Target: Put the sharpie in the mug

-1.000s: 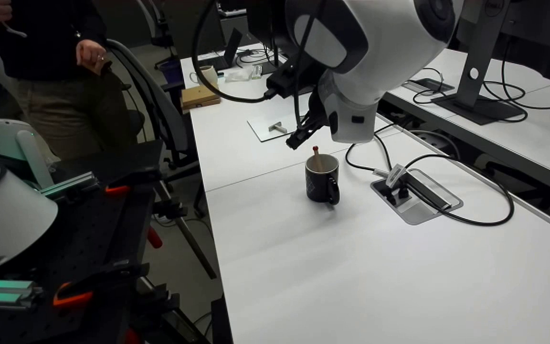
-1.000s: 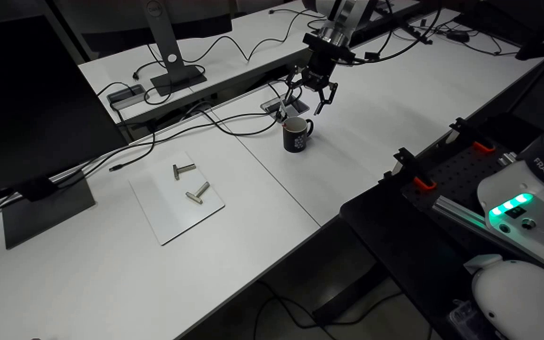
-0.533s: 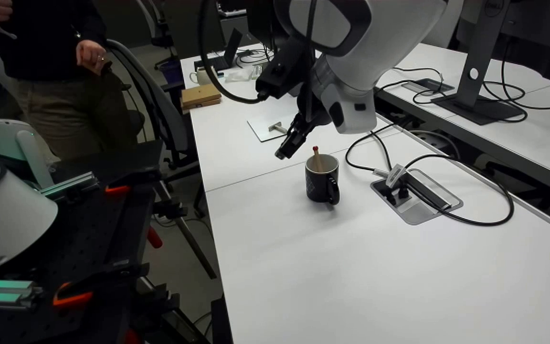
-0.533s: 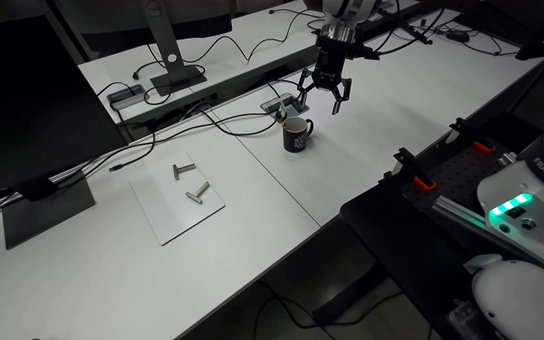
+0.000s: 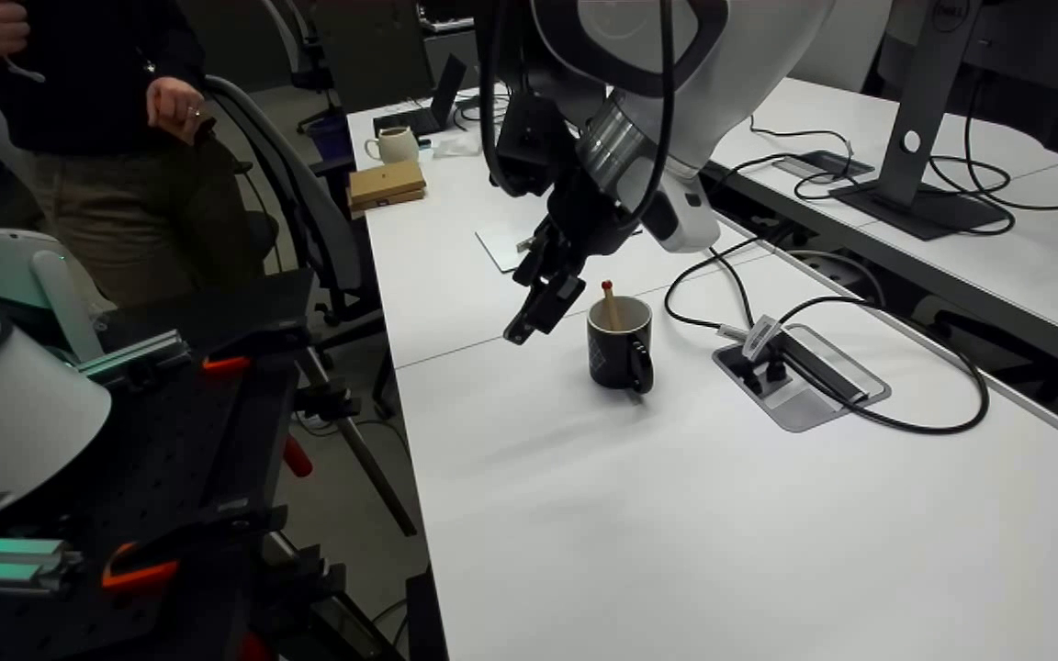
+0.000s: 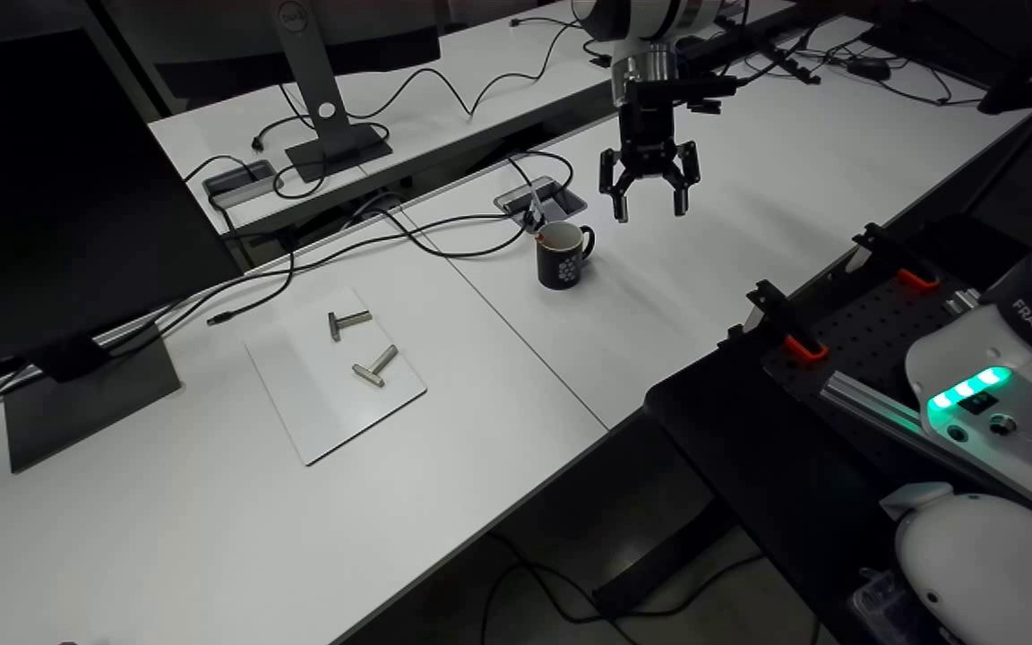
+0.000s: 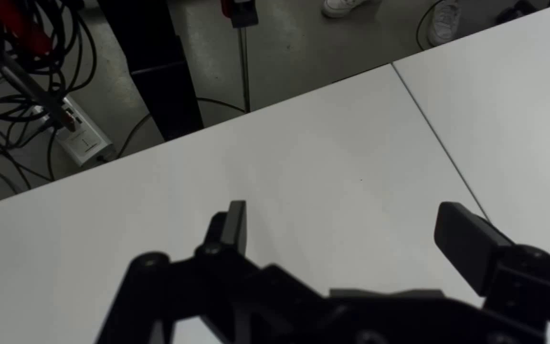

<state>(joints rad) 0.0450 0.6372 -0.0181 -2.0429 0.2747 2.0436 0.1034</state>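
The black mug (image 5: 609,358) stands upright on the white table and shows in both exterior views (image 6: 555,269). The sharpie (image 5: 613,310) stands inside the mug, leaning on its inner wall, with its red tip above the rim. In an exterior view only a bit of its red end (image 6: 540,237) shows at the rim. My gripper (image 5: 540,314) is open and empty, above the table beside the mug and apart from it. Its spread fingers also show in an exterior view (image 6: 650,213). In the wrist view the open fingers (image 7: 342,215) have only bare table between them; the mug and sharpie are out of that view.
A cable box (image 5: 800,381) with black cables is set in the table near the mug. A white board (image 6: 328,394) with metal T-shaped pieces lies farther along. A monitor (image 6: 68,215) stands beyond it. The table edge (image 7: 251,112) shows in the wrist view. A person (image 5: 106,110) stands beyond the table.
My open gripper has moved away from beside the mug's far side, leftward and lower in an exterior view, and turned. The mug and sharpie have not moved.
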